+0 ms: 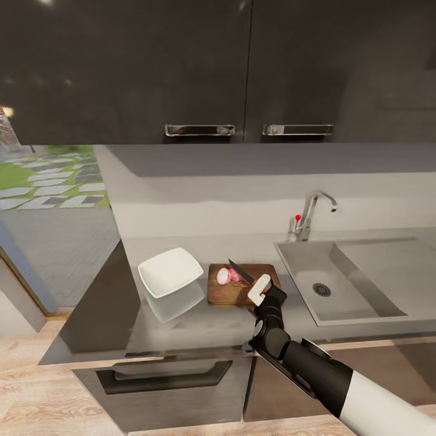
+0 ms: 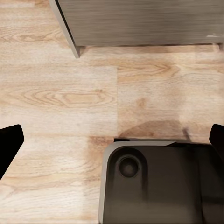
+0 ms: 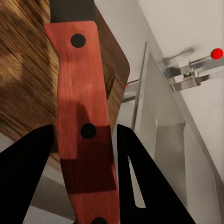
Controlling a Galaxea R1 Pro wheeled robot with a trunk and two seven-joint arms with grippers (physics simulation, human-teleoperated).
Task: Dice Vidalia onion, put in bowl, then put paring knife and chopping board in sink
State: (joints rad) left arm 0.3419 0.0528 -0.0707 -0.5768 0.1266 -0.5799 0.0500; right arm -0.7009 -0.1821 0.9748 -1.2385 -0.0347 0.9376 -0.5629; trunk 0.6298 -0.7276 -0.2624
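Two pincers belong to this robot. The right pincer (image 1: 261, 292) hangs over the near right corner of the chopping board (image 1: 242, 284) and is clamped on the paring knife (image 1: 240, 271); in the right wrist view the red handle (image 3: 84, 130) with its dark rivets runs between the two black fingers (image 3: 23, 172), which press against it on both sides. From the pincer the dark blade reaches away over the board toward the Vidalia onion (image 1: 227, 276), cut into two pinkish pieces lying on the wood right beside the blade. Whether the blade touches the onion I cannot tell.

Past the onion, on the far side of the board from the pincer, the white bowl (image 1: 170, 272) sits on the grey table (image 1: 109, 315), tilted slightly and close to the board's edge. On the pincer's other side the sink (image 1: 339, 284) is sunk into the table, near the board but apart from it, with a dark drain in its basin and the chrome tap (image 1: 312, 213) with a red knob at its back edge.

The left pincer (image 2: 112, 140) points down at the wooden floor (image 2: 60, 93), its two dark fingertips (image 2: 9, 144) spread wide at the picture's edges with nothing between them, above a dark part of the robot's base (image 2: 158, 182).
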